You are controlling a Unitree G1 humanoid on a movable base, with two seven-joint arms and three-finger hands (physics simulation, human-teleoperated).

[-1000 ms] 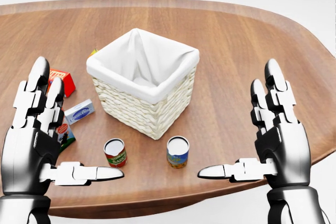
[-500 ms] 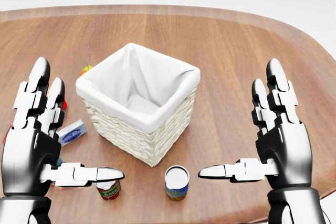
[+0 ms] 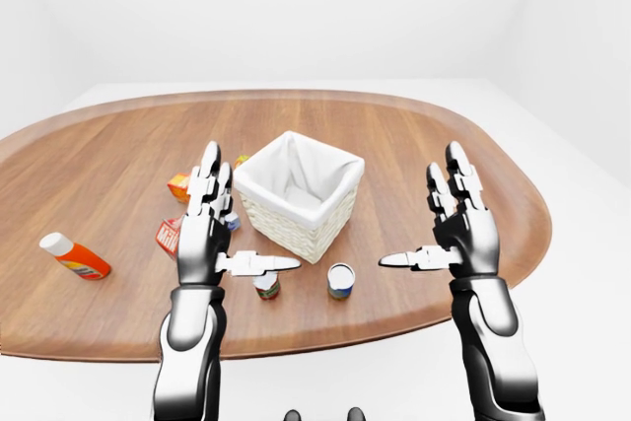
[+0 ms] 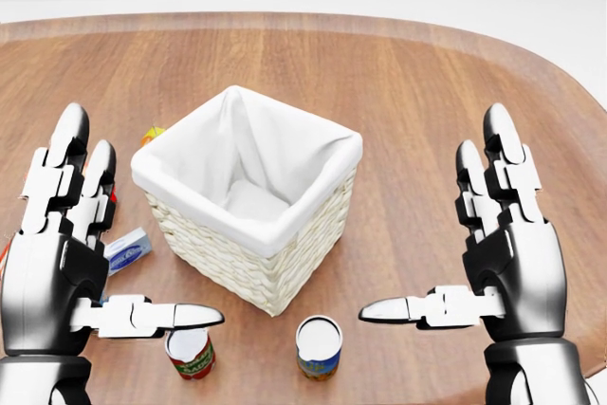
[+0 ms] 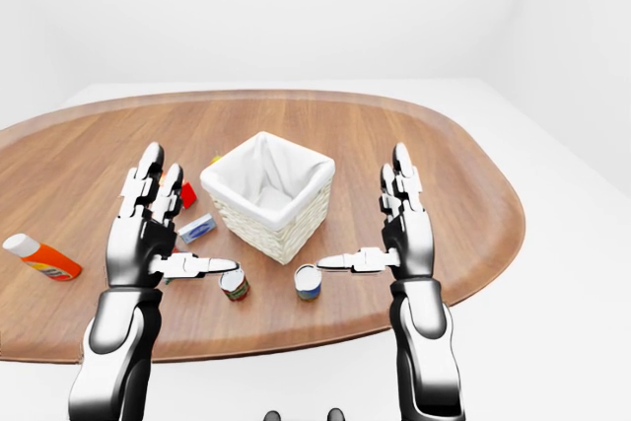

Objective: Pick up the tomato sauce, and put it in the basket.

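Observation:
The tomato sauce can [image 4: 193, 356], with a red and green label, stands upright on the table at the bottom of the head view, its top partly hidden by my left thumb. The white-lined wicker basket [image 4: 220, 255] stands just above it in the middle of the view. My left hand [image 4: 133, 225] is open, held above the table left of the basket, with its thumb over the can. My right hand [image 4: 432, 217] is open and empty, right of the basket.
A second can [image 4: 318, 349] with a blue and yellow label stands right of the tomato sauce. A small blue box [image 4: 128, 250] and red boxes [image 3: 179, 185] lie left of the basket. A ketchup bottle [image 3: 74, 255] lies far left on the oval wooden table [image 4: 427, 73].
The whole picture has shifted: the camera moved nearer, so basket and cans slid down in the view. Both hands keep the same open pose.

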